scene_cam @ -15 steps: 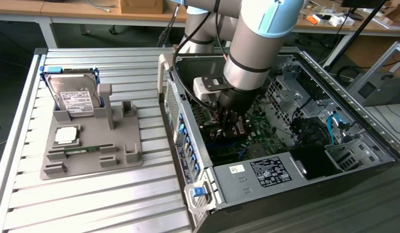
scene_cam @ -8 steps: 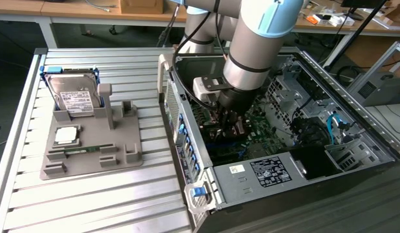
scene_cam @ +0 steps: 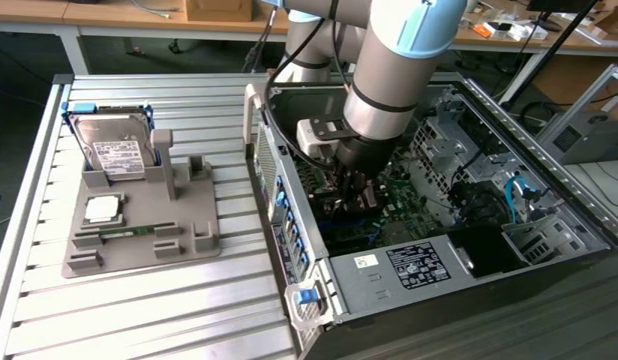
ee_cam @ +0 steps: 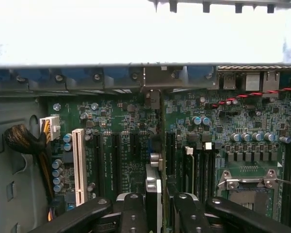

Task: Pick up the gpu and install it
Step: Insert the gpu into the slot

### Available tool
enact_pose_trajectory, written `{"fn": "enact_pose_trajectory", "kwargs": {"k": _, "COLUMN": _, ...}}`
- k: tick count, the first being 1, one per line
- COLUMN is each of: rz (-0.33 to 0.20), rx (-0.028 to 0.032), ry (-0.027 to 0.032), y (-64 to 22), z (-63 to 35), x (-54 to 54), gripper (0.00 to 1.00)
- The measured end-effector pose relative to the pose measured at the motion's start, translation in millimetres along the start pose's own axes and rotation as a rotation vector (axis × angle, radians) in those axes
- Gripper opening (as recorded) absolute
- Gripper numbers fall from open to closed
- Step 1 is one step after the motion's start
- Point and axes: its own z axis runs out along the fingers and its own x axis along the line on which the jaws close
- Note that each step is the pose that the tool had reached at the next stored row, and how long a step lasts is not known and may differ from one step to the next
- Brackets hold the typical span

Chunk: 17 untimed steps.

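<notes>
Gripper (scene_cam: 351,196) lowered deep inside the open computer case (scene_cam: 549,180), fingers (ee_cam: 136,213) clenched on the gpu (ee_cam: 154,187). Card held edge-on between the two black pads, standing upright, its thin dark board running straight away from the gripper toward the rear wall of the case. Silvery bracket (ee_cam: 153,99) at the far end of the card, close against the slot openings of that wall. Directly under the gripper, the green motherboard (ee_cam: 121,155), with dark expansion slots to both sides of the held card and a white slot (ee_cam: 79,165) further off to one side. Lower edge of the card probably at or just above a slot, but contact hard to judge from here. Well apart from the gripper, outside the case, a grey parts holder (scene_cam: 139,240) on the slatted table (scene_cam: 139,315), carrying a hard drive (scene_cam: 114,146) upright and a small green memory stick (scene_cam: 129,231) lying flat.
</notes>
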Motion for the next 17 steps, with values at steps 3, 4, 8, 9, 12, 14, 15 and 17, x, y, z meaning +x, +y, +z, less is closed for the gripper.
{"fn": "enact_pose_trajectory", "kwargs": {"k": 3, "rz": 0.011, "rx": 0.0004, "ry": 0.0002, "y": 0.1, "z": 0.0, "x": 0.7, "gripper": 0.27}}
{"fn": "enact_pose_trajectory", "kwargs": {"k": 4, "rz": 0.014, "rx": 0.0004, "ry": 0.0004, "y": 0.0, "z": 0.0, "x": 1.1, "gripper": 0.27}}
{"fn": "enact_pose_trajectory", "kwargs": {"k": 8, "rz": 0.019, "rx": 0.0006, "ry": 0.0006, "y": 0.0, "z": 0.0, "x": 1.5, "gripper": 0.27}}
{"fn": "enact_pose_trajectory", "kwargs": {"k": 9, "rz": 0.019, "rx": 0.0007, "ry": 0.0007, "y": 0.3, "z": 0.0, "x": 1.6, "gripper": 0.27}}
{"fn": "enact_pose_trajectory", "kwargs": {"k": 12, "rz": 0.019, "rx": 0.0006, "ry": 0.0008, "y": 1.1, "z": 0.5, "x": 1.7, "gripper": 0.27}}
{"fn": "enact_pose_trajectory", "kwargs": {"k": 14, "rz": 0.019, "rx": 0.0005, "ry": 0.0010, "y": 1.2, "z": 0.6, "x": 1.8, "gripper": 0.27}}
{"fn": "enact_pose_trajectory", "kwargs": {"k": 15, "rz": 0.019, "rx": 0.0006, "ry": 0.0007, "y": 1.3, "z": 0.8, "x": 1.9, "gripper": 0.27}}
{"fn": "enact_pose_trajectory", "kwargs": {"k": 17, "rz": 0.019, "rx": 0.0005, "ry": 0.0007, "y": 1.3, "z": 0.8, "x": 1.9, "gripper": 0.27}}
